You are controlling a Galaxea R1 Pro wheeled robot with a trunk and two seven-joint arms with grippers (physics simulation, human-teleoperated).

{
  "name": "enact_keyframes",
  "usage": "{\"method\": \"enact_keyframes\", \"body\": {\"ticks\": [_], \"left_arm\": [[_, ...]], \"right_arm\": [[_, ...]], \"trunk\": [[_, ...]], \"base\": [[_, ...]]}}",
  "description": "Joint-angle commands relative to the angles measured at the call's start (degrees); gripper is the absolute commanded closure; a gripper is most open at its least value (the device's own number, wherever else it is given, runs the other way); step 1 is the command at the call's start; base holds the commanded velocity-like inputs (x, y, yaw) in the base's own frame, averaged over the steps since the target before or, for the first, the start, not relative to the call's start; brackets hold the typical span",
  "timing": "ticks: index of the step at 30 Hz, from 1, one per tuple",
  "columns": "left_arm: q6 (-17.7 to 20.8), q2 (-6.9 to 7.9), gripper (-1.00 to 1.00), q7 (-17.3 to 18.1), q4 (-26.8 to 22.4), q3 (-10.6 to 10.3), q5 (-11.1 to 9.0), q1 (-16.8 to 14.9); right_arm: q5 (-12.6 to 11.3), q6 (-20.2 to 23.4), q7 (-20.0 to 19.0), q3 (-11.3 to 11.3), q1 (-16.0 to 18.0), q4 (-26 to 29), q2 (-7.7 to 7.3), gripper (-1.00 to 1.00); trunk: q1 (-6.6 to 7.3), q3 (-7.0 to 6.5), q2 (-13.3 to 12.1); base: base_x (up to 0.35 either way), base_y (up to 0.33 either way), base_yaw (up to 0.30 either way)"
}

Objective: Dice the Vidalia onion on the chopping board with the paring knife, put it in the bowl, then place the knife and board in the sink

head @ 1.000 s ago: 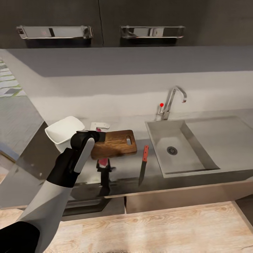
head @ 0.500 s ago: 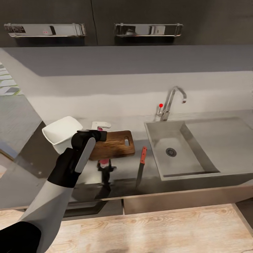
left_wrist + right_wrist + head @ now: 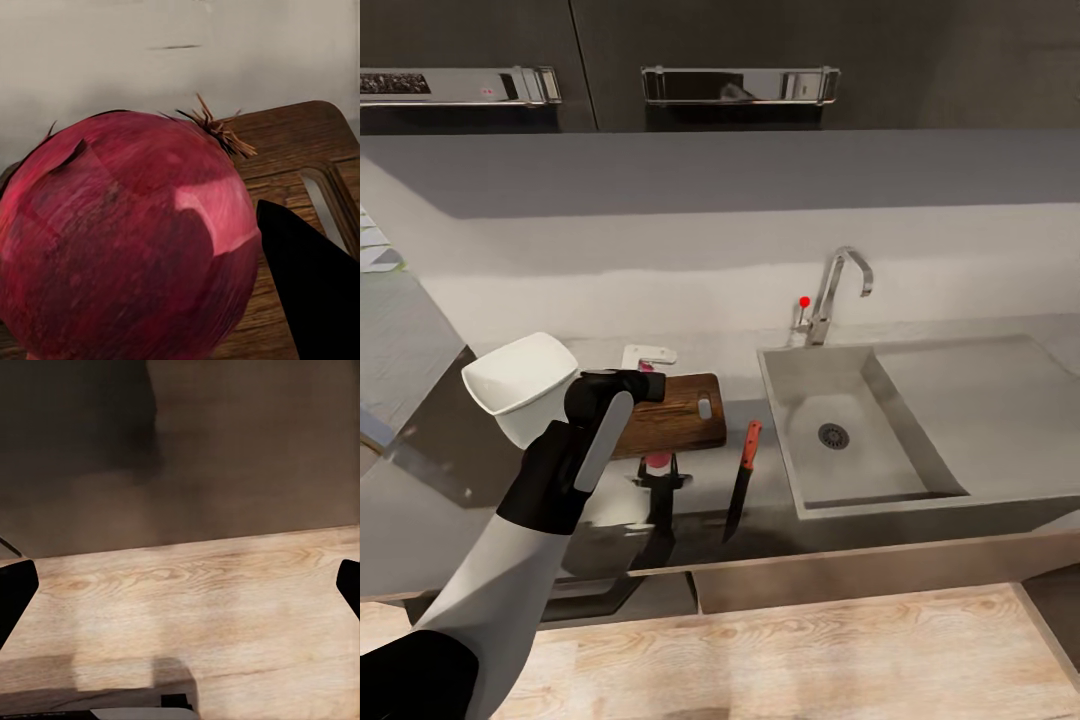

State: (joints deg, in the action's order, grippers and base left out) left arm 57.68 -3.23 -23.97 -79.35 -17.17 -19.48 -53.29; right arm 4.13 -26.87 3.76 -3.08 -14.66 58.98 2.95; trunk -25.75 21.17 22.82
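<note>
L gripper [image 3: 645, 384] clamped on Vidalia onion [image 3: 124, 240], over chopping board [image 3: 678, 418].
Onion sits betw. the fingers [image 3: 315, 289], above board's left end, near bowl [image 3: 520, 375]. Paring knife [image 3: 741, 478] at countertop [image 3: 780, 520] front edge. R gripper [image 3: 180, 592]: fingers wide apart, over wood floor [image 3: 187, 607].

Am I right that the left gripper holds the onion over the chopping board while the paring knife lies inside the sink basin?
Not quite: the paring knife lies on the countertop, between the chopping board and the sink, as the head view shows. The left gripper does hold the onion over the board.
</note>
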Motion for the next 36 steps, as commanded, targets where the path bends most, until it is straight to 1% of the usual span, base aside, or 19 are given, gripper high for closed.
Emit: {"method": "enact_keyframes", "body": {"ticks": [1, 14, 19, 26, 36], "left_arm": [[0.15, -0.01, 1.0, -0.53, -0.02, -0.06, -0.55, -0.06], [0.15, -0.02, 1.0, -0.55, 0.79, -0.06, -0.64, -0.06], [0.15, -0.03, 1.0, -0.47, 3.27, -0.07, -0.64, -0.06], [0.15, -0.08, 1.0, -0.46, 5.14, -0.13, -0.64, -0.06], [0.08, -0.83, 1.0, -0.45, 7.2, -0.12, -0.64, -0.05]], "right_arm": [[0.45, -0.03, 0.28, -0.08, -0.02, 0.07, 0.04, -1.0], [0.45, -0.03, 0.28, -0.08, -0.02, 0.01, 0.04, -1.0], [0.45, -0.03, 0.27, -0.08, -0.02, 0.04, 0.04, -1.0], [0.45, -0.03, 0.28, -0.07, -0.02, 0.04, 0.04, -1.0], [0.45, -0.03, 0.27, -0.08, -0.02, 0.0, 0.04, -1.0]], "trunk": [[-0.03, 0.09, 0.1], [-0.03, 0.09, 0.1], [-0.03, 0.09, 0.1], [-0.03, 0.09, 0.1], [-0.03, 0.09, 0.1]], "base": [[0.001, -0.006, 0.0], [0.0, -0.001, 0.0], [0.0, 0.0, 0.0], [0.0, 0.0, 0.0], [0.0, 0.0, 0.0]]}}
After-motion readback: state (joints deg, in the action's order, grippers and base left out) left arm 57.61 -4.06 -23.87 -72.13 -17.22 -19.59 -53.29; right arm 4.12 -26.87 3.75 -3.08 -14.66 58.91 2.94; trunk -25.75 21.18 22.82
